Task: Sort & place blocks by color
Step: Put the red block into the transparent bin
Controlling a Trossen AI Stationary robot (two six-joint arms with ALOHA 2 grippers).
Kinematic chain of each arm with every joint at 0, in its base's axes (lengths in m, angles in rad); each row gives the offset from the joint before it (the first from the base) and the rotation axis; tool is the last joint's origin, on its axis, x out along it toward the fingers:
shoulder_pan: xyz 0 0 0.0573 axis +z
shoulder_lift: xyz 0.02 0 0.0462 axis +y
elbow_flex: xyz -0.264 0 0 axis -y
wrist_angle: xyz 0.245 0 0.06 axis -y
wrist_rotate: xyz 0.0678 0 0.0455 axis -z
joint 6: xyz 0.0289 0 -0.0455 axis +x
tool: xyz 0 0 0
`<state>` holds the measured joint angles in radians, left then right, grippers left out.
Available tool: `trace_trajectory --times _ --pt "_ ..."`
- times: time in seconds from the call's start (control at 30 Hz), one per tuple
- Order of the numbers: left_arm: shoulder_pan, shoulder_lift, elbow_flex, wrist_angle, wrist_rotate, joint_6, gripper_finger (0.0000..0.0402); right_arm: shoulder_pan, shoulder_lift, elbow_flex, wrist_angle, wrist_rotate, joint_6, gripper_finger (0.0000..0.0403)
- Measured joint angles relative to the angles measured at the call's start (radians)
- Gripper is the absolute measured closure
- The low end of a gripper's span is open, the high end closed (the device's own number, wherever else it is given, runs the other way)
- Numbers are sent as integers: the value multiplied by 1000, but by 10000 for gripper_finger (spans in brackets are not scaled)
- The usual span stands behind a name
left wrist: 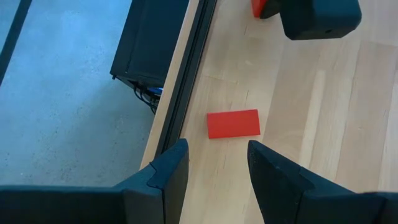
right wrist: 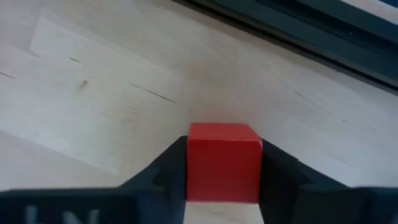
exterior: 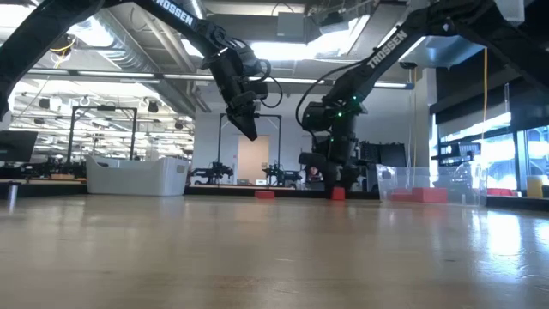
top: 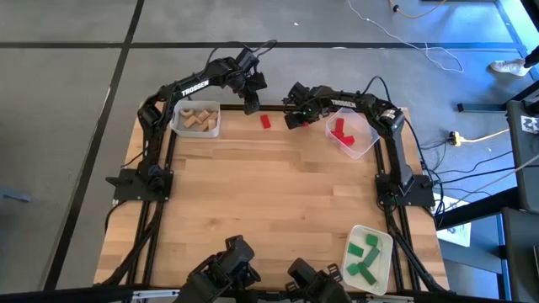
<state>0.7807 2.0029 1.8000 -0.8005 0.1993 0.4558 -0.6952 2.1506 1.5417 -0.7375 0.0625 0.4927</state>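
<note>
Nearest the front edge, green blocks lie in a white tray at the table's right corner. At the far edge, the right gripper pinches a red block down on the wood, beside a clear bin of red blocks. The left gripper hovers spread above a loose red block, next to the bin of tan blocks.

Table pale smooth wood; red block matt; bin clear plastic.
</note>
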Motion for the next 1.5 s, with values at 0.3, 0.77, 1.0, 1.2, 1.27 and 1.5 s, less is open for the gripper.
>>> trace_trajectory --times 0.3,0.77,1.0,1.2,1.27,1.5 --pt "0 0 0 0 0 0 246 0 -5 79 -136 -4 -95 269" --pt "5 0 0 0 0 0 246 34 -10 485 -839 196 -232 269" --pt "21 0 0 -6 -1 0 246 50 -125 406 -827 176 -183 269" --pt "37 0 0 -12 -3 0 246 51 -296 178 -841 160 -84 269" --pt "41 0 0 -12 -3 0 246 51 -349 74 -827 154 -34 269" --pt "46 0 0 -19 -3 -2 246 37 -427 -233 -634 88 26 269"
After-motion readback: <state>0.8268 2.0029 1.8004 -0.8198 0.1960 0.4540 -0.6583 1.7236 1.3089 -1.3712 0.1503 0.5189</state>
